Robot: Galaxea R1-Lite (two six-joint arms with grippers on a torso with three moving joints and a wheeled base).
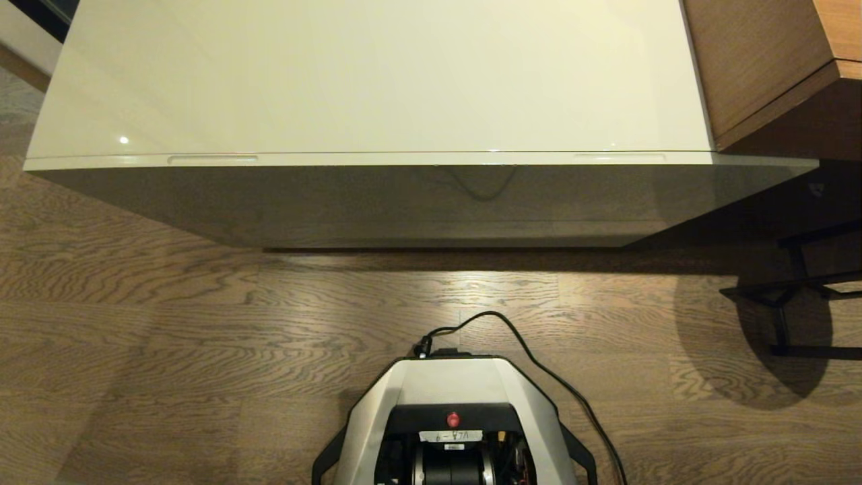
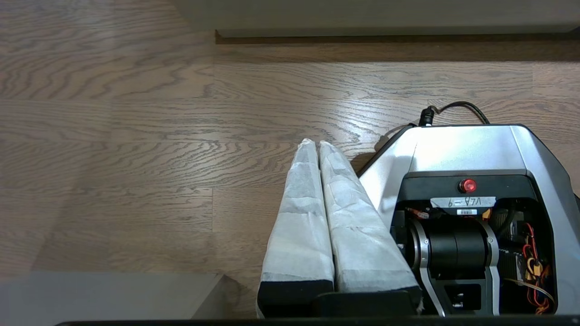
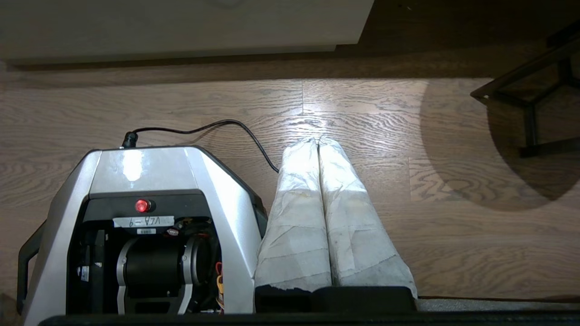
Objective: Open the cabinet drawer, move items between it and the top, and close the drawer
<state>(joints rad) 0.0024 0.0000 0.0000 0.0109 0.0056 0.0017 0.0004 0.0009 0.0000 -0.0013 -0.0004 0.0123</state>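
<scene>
The robot base (image 1: 452,411) sits nearest on the wood floor. Left gripper (image 2: 317,144) and right gripper (image 3: 317,141) hang beside it, jaws closed, empty. The drawer (image 1: 417,159) ahead is shut; hook its left slot (image 1: 212,159) squarely, pull straight.

The low, glossy cream-white cabinet top (image 1: 377,74) stands on a brown wood-grain plank floor (image 1: 168,323).

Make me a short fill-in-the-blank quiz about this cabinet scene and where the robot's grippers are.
1. The cabinet drawer is fully ____.
2. The top is glossy cream-____.
3. The left gripper and right gripper hang over the ____ floor.
4. Both grippers are ____, holding nothing.

Missing words: closed; white; wooden; shut
</scene>
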